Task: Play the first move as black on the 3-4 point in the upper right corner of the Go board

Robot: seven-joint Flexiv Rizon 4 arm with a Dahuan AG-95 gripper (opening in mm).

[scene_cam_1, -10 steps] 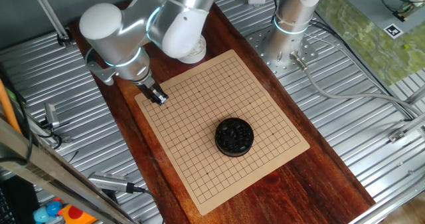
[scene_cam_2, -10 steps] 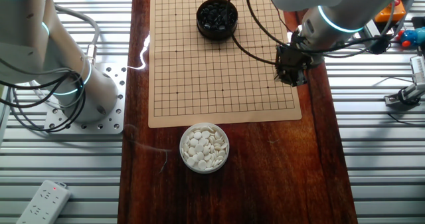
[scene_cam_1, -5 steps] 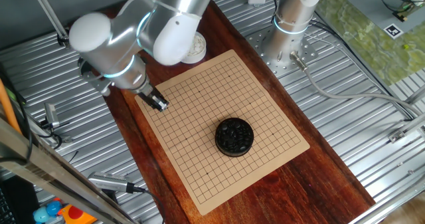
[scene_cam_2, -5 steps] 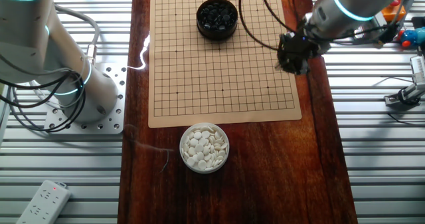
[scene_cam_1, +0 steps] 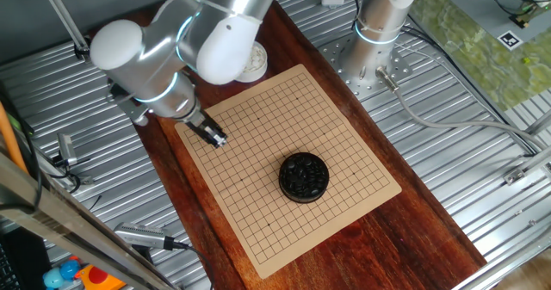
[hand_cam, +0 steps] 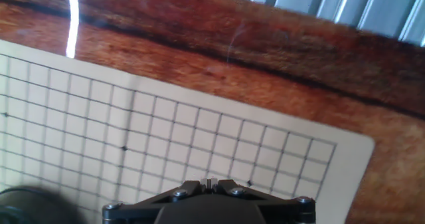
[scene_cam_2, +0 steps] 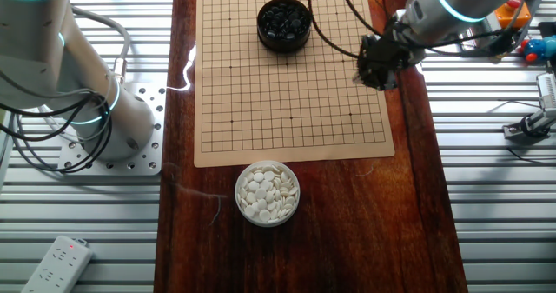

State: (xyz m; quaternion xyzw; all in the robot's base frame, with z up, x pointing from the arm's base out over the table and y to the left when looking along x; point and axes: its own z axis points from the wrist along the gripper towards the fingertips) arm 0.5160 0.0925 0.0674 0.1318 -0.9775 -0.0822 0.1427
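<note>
The tan gridded board lies on the dark wooden tabletop and also shows in the other fixed view and the hand view. Black stones fill a round black bowl that stands on the board. My gripper hovers just above the board near its edge. In the hand view the gripper has its fingertips pressed together close to a corner star dot. No stone shows between them, and none lies on the grid.
A bowl of white stones sits on the wood just off the board's edge, partly behind my arm. A second silver arm base stands beside the table. Ribbed metal surrounds the tabletop.
My gripper has slid along the board's edge toward the black bowl's side and a little inward over the grid. Its fingers stay together. The bowls have not moved.
</note>
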